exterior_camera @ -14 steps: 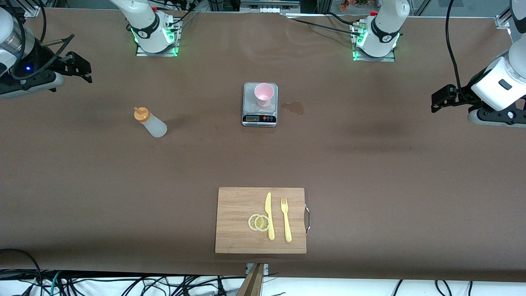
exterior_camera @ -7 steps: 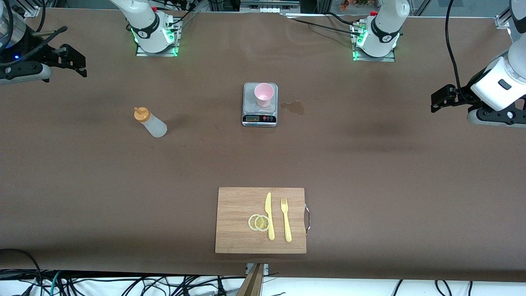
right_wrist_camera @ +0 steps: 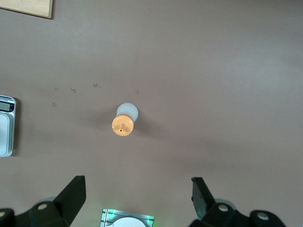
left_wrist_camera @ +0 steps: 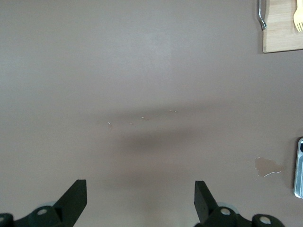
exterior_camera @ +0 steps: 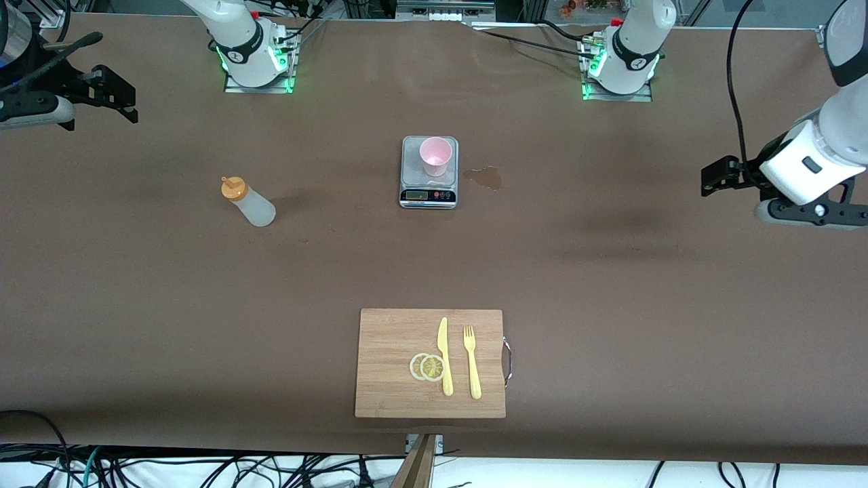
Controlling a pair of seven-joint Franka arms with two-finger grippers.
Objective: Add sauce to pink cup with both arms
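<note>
The brown table (exterior_camera: 610, 285) spans the whole view. On it, near the front camera, lies a wooden cutting board (exterior_camera: 386, 379) carrying a yellow knife (exterior_camera: 444, 356), a yellow fork (exterior_camera: 472, 362) and two lemon slices (exterior_camera: 427, 367).

Farther from the camera, midway between the arm bases, a kitchen scale (exterior_camera: 428, 191) bears the pink cup (exterior_camera: 435, 156), upright on its plate. What the cup holds cannot be made out. A small wet patch (exterior_camera: 484, 177) lies just beside the scale, toward the left arm's end. The sauce bottle (exterior_camera: 248, 202) with its orange cap stands upright on the table, well apart from the scale toward the right arm's end.

The right gripper (right_wrist_camera: 136, 201) hangs high over its end of the table, fingers spread and holding nothing. The left gripper (left_wrist_camera: 139, 201) hangs over its own end, likewise released.

With bottle and cup both standing free and both grippers wide, this fits either the approach to the bottle or the retreat after pouring; the pictures do not settle which.
</note>
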